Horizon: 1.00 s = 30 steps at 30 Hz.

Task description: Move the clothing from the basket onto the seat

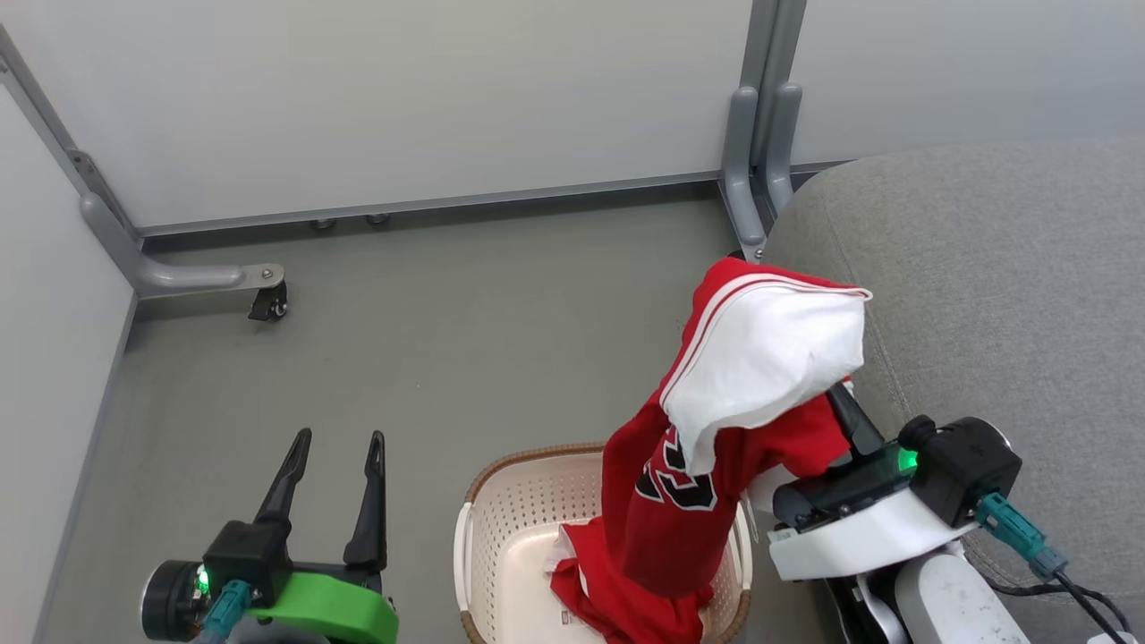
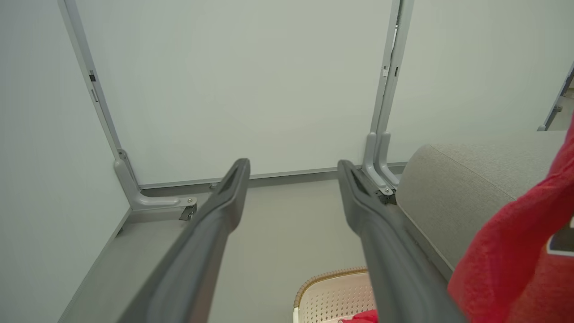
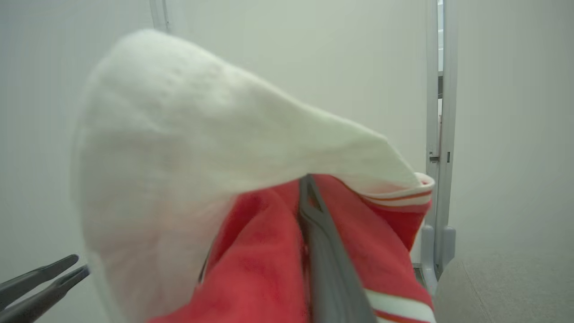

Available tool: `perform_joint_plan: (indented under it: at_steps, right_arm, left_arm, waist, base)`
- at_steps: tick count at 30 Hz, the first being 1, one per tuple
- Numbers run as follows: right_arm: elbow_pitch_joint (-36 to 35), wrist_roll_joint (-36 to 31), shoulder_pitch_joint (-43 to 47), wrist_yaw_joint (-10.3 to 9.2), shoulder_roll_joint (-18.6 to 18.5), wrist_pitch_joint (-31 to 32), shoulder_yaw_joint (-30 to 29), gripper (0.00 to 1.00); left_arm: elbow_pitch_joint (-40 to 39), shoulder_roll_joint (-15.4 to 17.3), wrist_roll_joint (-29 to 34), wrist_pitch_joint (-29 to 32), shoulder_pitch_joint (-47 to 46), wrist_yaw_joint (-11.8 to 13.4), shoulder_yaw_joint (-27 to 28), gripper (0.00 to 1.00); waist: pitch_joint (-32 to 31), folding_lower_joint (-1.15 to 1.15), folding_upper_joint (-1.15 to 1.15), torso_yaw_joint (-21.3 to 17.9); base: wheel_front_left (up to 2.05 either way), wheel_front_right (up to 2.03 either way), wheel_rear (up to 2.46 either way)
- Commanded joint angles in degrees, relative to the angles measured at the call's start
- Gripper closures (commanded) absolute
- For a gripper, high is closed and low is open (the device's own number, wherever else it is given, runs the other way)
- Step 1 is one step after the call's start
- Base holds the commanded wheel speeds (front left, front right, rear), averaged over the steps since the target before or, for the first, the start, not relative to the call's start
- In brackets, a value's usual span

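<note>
Where the head view looks down, the right end effector (image 1: 839,401) is clamped on the clothing (image 1: 662,528), whose upper part is raised near a corner of the seat (image 1: 1002,268) while its lower folds trail into the basket (image 1: 528,510) on the floor (image 1: 429,340). The left end effector (image 1: 340,440) stands to the basket's left, fingers spread apart. Left wrist view: the spread fingers frame the floor, with basket rim, seat edge and red cloth to the right. Right wrist view: one dark finger lies pressed into red fabric beneath a white fold.

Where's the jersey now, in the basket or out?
Partly out. The right claw, shut on the jersey, holds its top up; its lower end lies inside the basket.
</note>
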Motion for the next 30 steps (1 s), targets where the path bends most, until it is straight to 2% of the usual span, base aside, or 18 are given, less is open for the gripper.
perform_joint_plan:
  at_steps: [1, 13, 25, 30]
  right_arm:
    - [-0.67, -0.23, 0.83, -0.08, -0.02, -0.18, -0.82, 1.00]
    - [-0.71, 0.83, 2.72, -0.07, -0.02, -0.18, -3.06, 1.00]
    - [-0.81, 0.58, 2.12, -0.07, -0.02, -0.18, -3.28, 1.00]
    - [-0.99, -0.01, 1.64, -0.07, -0.02, -0.18, -3.67, 1.00]
  left_arm:
    - [0.53, -0.19, 0.49, -0.03, 1.39, -0.32, 0.57, 0.00]
    - [1.66, -1.45, -0.72, -0.03, 6.46, -1.23, 5.61, 0.00]
    - [1.19, -1.56, -1.88, -0.03, 6.51, -1.41, 4.14, 0.00]
    - [0.86, -1.55, -2.47, -0.03, 6.08, -1.46, 3.60, 0.00]
  waist:
    - [-0.20, 0.00, 0.00, 0.17]
    - [-1.21, 0.00, 0.00, -0.71]
    - [-0.60, 0.00, 0.00, -0.94]
    - [-0.21, 0.00, 0.00, -2.63]
  base:
    - [0.00, 0.00, 0.00]
    - [0.00, 0.00, 0.00]
    - [0.00, 0.00, 0.00]
    - [0.00, 0.00, 0.00]
